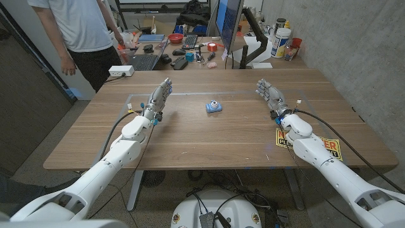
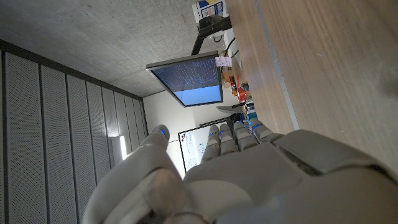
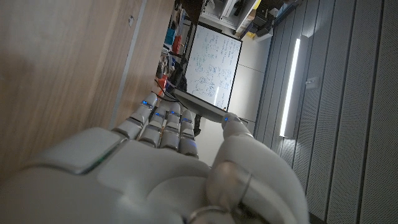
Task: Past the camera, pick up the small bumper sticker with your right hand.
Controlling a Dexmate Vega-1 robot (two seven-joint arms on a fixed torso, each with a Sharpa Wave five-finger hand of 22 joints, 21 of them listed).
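Here, in the head view, both robot hands are seen raised over the wooden table [image 1: 209,136], nothing held in either. The left hand [image 1: 157,100] is placed at about ten o'clock from the table's middle, its fingers extended and close together, pointing away from the robot. The right hand [image 1: 271,97] is placed at about two o'clock, fingers likewise extended and empty. In the left wrist view the palm of the left hand [image 2: 249,180] is shown with fingers reaching out straight; in the right wrist view the right hand [image 3: 155,168] is shown the same way.

A small blue toy camera [image 1: 214,107] is set near the table's centre, between the two hands and apart from both. The bumper sticker [image 1: 330,147], yellow and black with red lettering, is laid flat at about four o'clock, near the table's right front edge, and is partly covered by the right forearm [image 1: 316,149]. It is not touched by the right hand, which is held beyond it.

A person [image 1: 82,31] in a grey shirt is seen standing past the table's far left corner. A monitor [image 1: 229,22] and a cluttered desk [image 1: 183,54] are seen behind the table.
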